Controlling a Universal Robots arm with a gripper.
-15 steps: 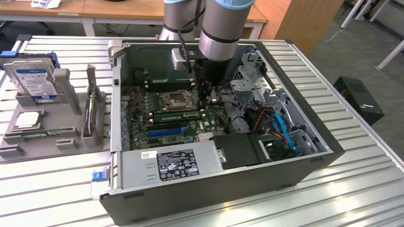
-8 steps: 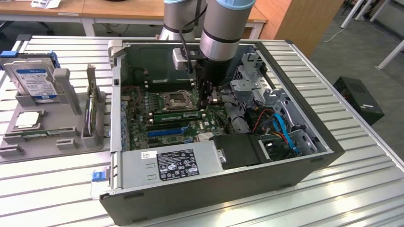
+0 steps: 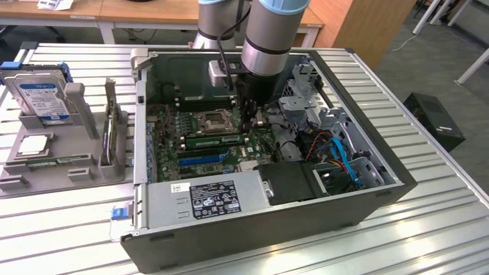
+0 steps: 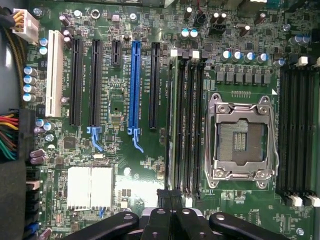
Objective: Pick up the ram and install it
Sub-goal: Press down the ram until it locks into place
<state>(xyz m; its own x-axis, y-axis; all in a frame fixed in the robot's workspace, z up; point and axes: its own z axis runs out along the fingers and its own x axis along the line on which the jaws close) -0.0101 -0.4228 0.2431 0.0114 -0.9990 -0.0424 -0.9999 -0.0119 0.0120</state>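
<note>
a: which step is this, pickup or install?

b: install, i'd judge. the ram [image 3: 216, 139] is not being carried; it stands on edge in a slot on the motherboard [image 4: 125, 165], just beside the open processor socket [image 4: 242, 140], inside the computer case [image 3: 382, 172].

a: and the claw?

b: the gripper [image 4: 170, 196] is closed, fingertips together with nothing between them. in the wrist view they sit right at one end of the ram [image 4: 172, 125], over the outermost of the four memory slots [image 4: 192, 125] on the side away from the socket. in the exterior view the gripper [image 3: 251, 123] hangs low over the board at the stick's end towards that view's right.

a: touching it?

b: i can't tell whether it touches or hovers just above (the tips cover that end of the stick). it reads like a closed-finger press to seat it.

a: what does that call for?

b: a straight downward push, in line with the slot, so the stick doesn't tip sideways. whether the white end clips [image 4: 174, 52] have latched i can't make out, so pressure at both ends matters.
</note>
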